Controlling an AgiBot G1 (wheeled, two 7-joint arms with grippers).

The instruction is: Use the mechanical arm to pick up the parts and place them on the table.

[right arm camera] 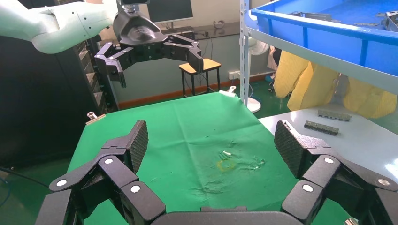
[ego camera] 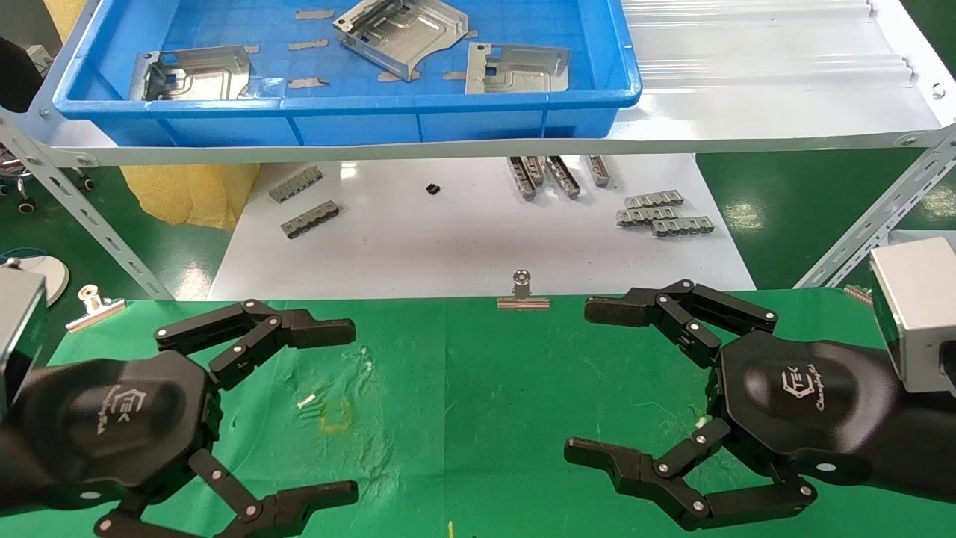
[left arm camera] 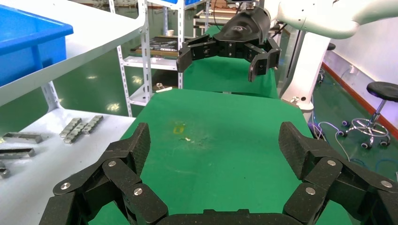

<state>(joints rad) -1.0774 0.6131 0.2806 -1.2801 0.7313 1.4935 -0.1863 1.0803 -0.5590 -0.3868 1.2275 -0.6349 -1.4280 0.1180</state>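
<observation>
green table (ego camera: pixel 478 418) sits bare; parts (ego camera: pixel 399 33) lie in the blue tray (ego camera: pixel 343 112) at frame top, beyond our wide-open left gripper (ego camera: pixel 328 407) and right gripper (ego camera: pixel 590 381).

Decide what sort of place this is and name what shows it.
Probably a factory or workshop test cell: stamped metal parts in a blue tray on slotted-angle racking, a green floor, and a clipped green table.

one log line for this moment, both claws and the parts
left claw: open, over green table | right claw: open, over table | parts: three in blue tray | placed: none
</observation>
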